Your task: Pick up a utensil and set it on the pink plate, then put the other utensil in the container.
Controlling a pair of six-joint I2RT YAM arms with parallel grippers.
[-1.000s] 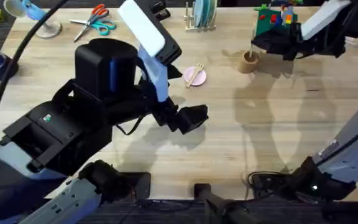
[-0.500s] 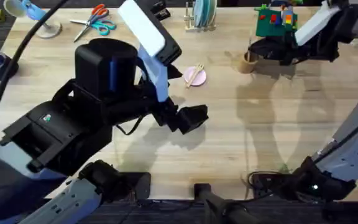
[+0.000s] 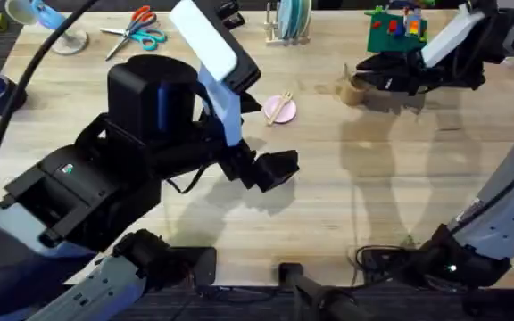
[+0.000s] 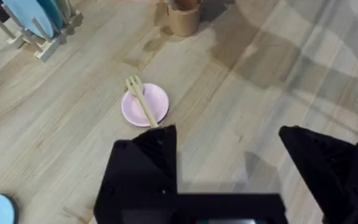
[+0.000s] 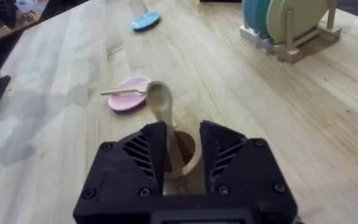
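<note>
On the pink plate (image 3: 279, 108): the little wooden fork (image 3: 281, 107), lying across it, with its prongs poking over the rim. Near the far middle of the table, seen from above.

At about 3 o'clock from that plate, well apart: the brown cup (image 3: 355, 89). Right over it: the right claw (image 3: 364, 73).

Standing in the cup, with the right claw (image 5: 182, 146) open around it: the wooden spoon (image 5: 161, 109), round end up, handle pointing down between the two fingers. Under the fingers: the open top of the cup (image 5: 185, 152).

At about 6 o'clock from the pink plate, near it: the left claw (image 3: 270, 169), up off the table. Wide open, with nothing between its fingers (image 4: 145, 165).

At 12 o'clock from the pink plate: a wooden rack (image 3: 289, 25) with plates standing in it.
</note>
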